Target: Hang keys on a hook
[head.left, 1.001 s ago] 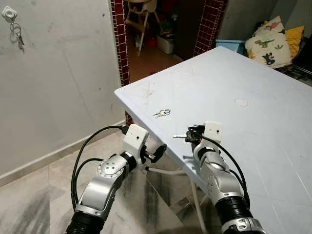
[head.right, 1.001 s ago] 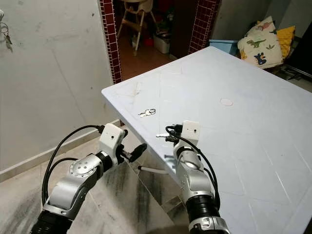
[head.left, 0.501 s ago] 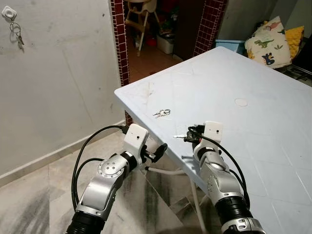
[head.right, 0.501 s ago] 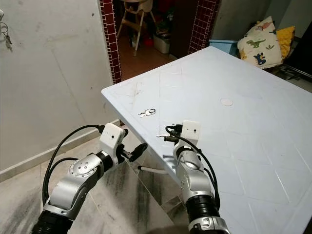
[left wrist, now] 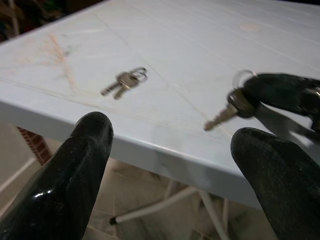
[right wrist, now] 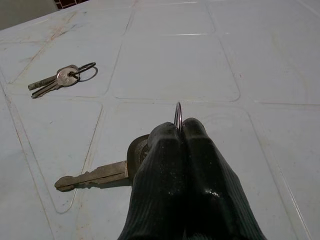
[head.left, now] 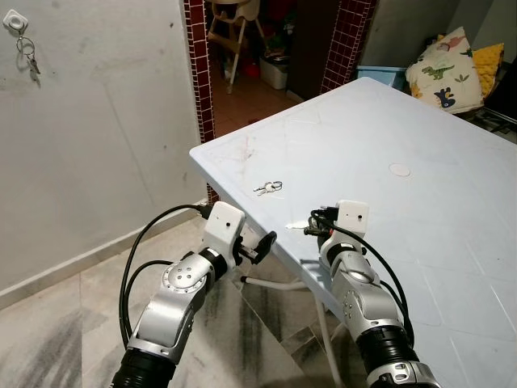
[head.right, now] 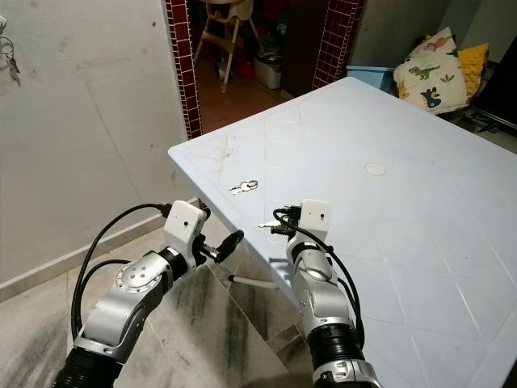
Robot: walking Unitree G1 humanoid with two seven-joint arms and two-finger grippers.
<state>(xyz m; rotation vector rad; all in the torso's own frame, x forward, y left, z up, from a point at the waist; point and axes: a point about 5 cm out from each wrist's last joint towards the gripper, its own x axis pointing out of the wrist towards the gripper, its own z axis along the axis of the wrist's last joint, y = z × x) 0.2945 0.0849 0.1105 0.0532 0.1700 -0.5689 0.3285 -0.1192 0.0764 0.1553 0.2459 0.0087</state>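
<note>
Keys on a thin metal ring (right wrist: 100, 172) sit pinched in your right gripper (right wrist: 181, 131), whose black fingers are pressed together on the ring just above the pale blue plastic table (head.left: 420, 137). A second small silver key pair (head.left: 267, 187) lies on the table near its corner. Your left gripper (head.left: 262, 246) hangs beside the table edge, fingers spread. On the grey wall, a white hook (head.left: 14, 21) holds another key bunch.
</note>
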